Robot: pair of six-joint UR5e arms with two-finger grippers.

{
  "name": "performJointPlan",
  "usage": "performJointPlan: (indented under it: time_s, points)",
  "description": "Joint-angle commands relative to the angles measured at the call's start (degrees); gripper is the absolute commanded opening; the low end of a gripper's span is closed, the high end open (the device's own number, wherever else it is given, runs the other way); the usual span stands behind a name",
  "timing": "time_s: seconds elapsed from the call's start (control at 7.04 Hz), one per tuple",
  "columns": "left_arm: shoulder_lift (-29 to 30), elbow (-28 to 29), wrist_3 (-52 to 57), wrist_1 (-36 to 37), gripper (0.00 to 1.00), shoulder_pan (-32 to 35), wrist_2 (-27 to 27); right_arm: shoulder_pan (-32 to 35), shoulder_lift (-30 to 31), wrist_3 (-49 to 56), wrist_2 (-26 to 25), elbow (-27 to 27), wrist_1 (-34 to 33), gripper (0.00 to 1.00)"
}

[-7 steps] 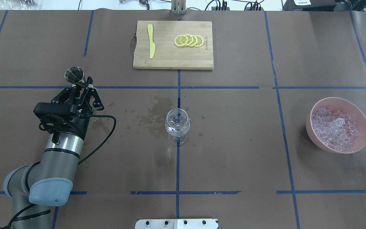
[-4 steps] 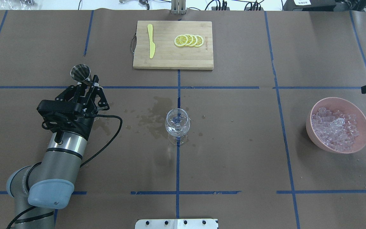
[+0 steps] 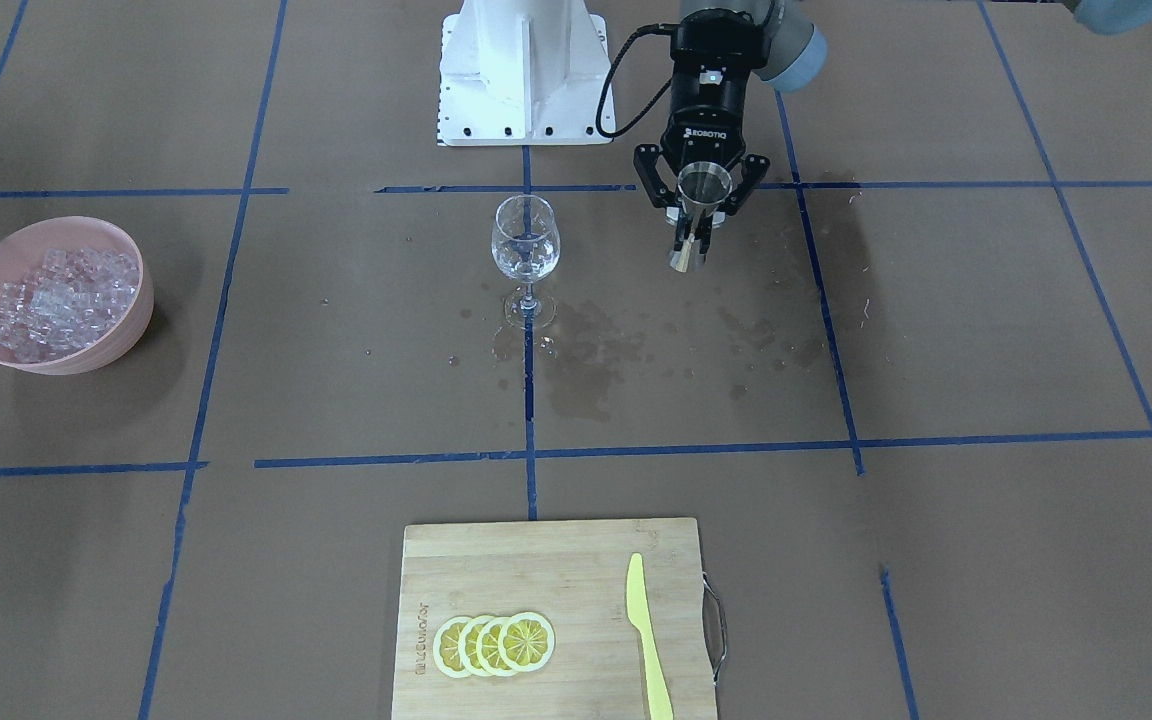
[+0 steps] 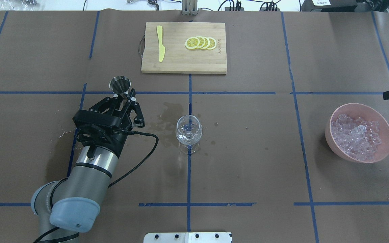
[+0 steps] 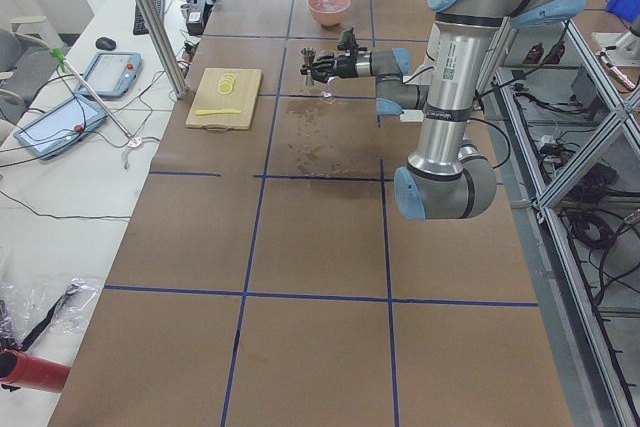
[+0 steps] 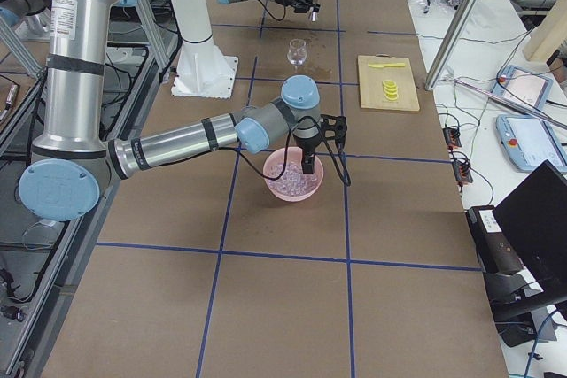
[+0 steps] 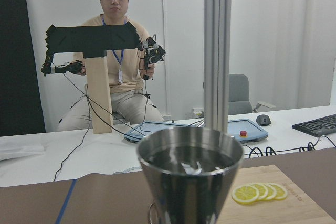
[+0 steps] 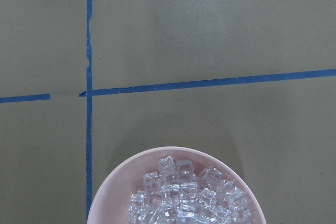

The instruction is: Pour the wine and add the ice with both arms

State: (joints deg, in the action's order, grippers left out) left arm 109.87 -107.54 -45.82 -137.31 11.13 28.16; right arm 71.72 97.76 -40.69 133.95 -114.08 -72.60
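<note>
Steel and rigid, the measuring cup [image 4: 120,82] is held clamped at its narrow lower part by the left tool [image 4: 124,97] and is to be kept upright. The ice [image 4: 356,138], judged hard, light and slippery, lies heaped in the pink bowl [image 4: 360,105] beneath the right tool [image 6: 307,164], which is fully open; one cube is best pinched across flat faces. Since the earlier frames the cup has been carried nearer the wine glass [image 4: 188,130].

A bamboo cutting board [image 4: 181,65] lay at the top centre of my overhead view, on the brown counter [image 4: 248,168]. Four overlapping lemon slices [image 4: 201,43] sat on its right half and a yellow knife [image 4: 160,44] on its left. Wet stains [image 4: 162,130] darkened mid-frame. In my left wrist view, a person [image 7: 113,77] sat beyond the counter.
</note>
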Motion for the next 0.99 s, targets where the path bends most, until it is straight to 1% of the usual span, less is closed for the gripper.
performJointPlan:
  time_s: [0.0,0.14,0.43,0.57,0.71,0.85]
  points:
    - [2.27,1.37,0.81,-0.07,0.00,-1.28,0.41,-0.09,0.06,0.00,-0.09,0.00,0.00,1.00]
    - [2.36,1.37,4.64,-0.07,0.00,-2.24,0.41,-0.09,0.06,0.00,-0.09,0.00,0.00,1.00]
    - [2.63,1.28,6.96,0.02,0.00,-3.65,0.32,-0.18,-0.02,0.00,-0.18,0.00,0.09,1.00]
    - [4.37,1.28,10.88,0.02,0.00,-4.61,0.06,-0.18,-0.03,0.00,-0.18,0.00,0.09,1.00]
    - [5.17,1.45,11.36,1.15,0.00,-5.84,-0.12,-0.18,-0.03,0.00,-0.09,0.00,0.09,1.00]
    - [6.74,1.37,11.62,5.08,0.00,-5.94,-0.12,-0.18,-0.03,0.00,-0.09,0.00,0.09,1.00]
